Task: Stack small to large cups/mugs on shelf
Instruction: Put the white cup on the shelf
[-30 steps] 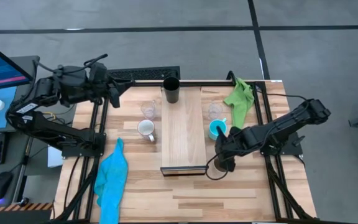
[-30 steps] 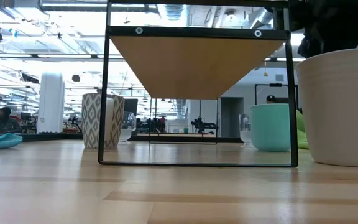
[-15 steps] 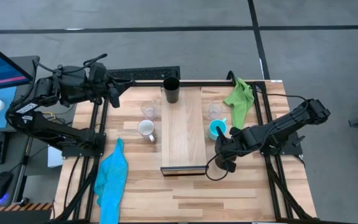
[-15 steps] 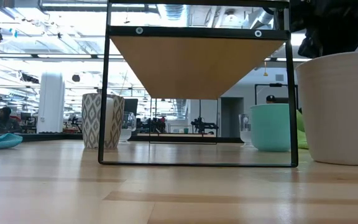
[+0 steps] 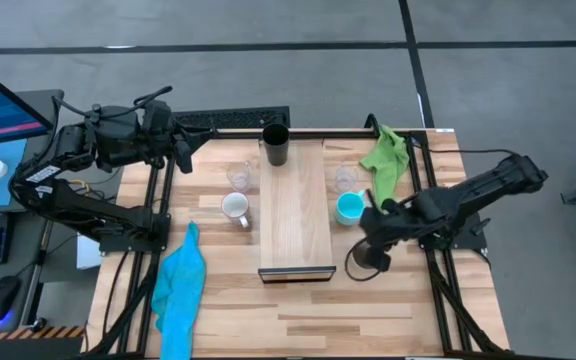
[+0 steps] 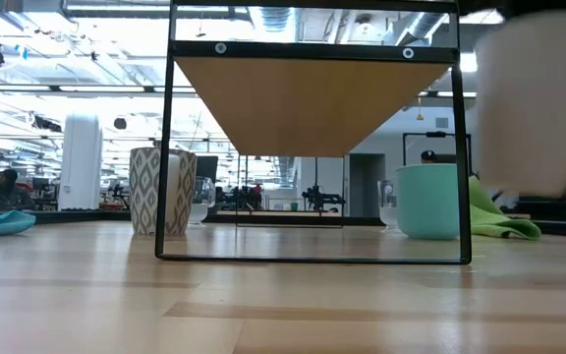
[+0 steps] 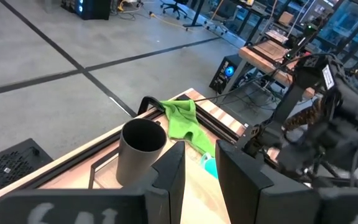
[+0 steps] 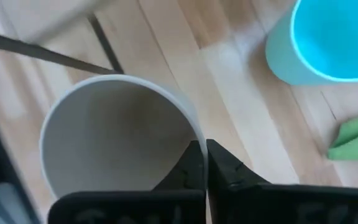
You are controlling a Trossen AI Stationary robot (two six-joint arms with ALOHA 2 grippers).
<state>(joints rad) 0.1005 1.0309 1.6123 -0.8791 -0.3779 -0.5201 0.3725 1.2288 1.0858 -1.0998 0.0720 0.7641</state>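
The beige-grey cup hangs clear of the table just right of the shelf's near end, with my right gripper shut on it; the low view shows the cup off the tabletop. The black cup stands on the far end of the shelf. The white mug and a glass cup stand on the table left of the shelf. The turquoise mug and a second glass cup stand to its right. My left gripper waits open above the table's far left corner. My right gripper pinches the beige-grey cup's rim between its two fingers, one finger inside the cup and the other outside. The fingers come from above, pointing down. The cup hangs upright below them, lifted clear of the table.
A green cloth lies at the far right of the table and a blue cloth at the near left. The shelf stands on a black wire frame. A keyboard lies beyond the far edge.
My right gripper has shut on the beige-grey cup's rim and gone up and slightly toward the table's right edge. The cup, which stood on the table, is now lifted clear of it.
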